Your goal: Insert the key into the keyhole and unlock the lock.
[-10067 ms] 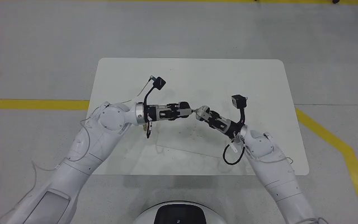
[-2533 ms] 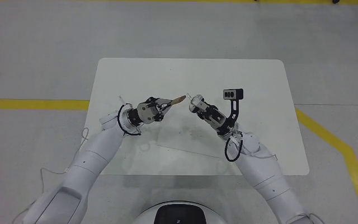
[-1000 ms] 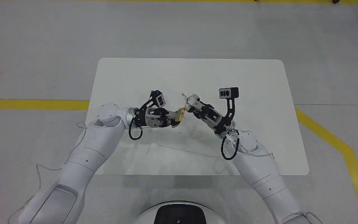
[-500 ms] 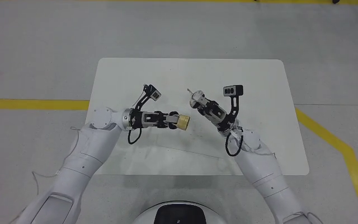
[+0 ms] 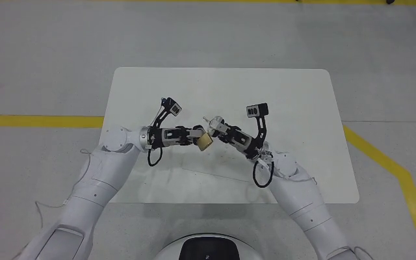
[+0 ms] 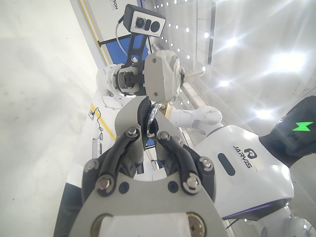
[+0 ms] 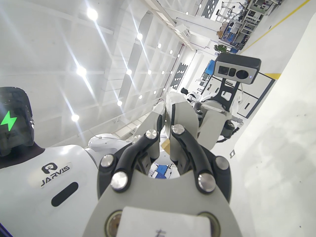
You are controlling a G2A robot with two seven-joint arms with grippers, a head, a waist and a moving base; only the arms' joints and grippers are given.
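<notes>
While the left gripper (image 6: 150, 118) has its dark ribbed pads (image 6: 146, 109) clamped tight on the shiny steel shackle (image 6: 153, 113), the chunky brass padlock (image 5: 204, 141) sticks out past its tip above the white table (image 5: 292, 97). Just beside the padlock, the right gripper (image 5: 214, 124) has its tape-wrapped tips pinched nearly together. A thin pale sliver (image 6: 195, 75) pokes out of them, can't tell if it's the key.

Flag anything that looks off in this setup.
Nothing is damaged or spilled. One oddity: the lock, gripped by its shackle in the left gripper, hangs tilted, and the key in the right gripper seems to point past the lock's body, not into it. The keyhole is hidden.
</notes>
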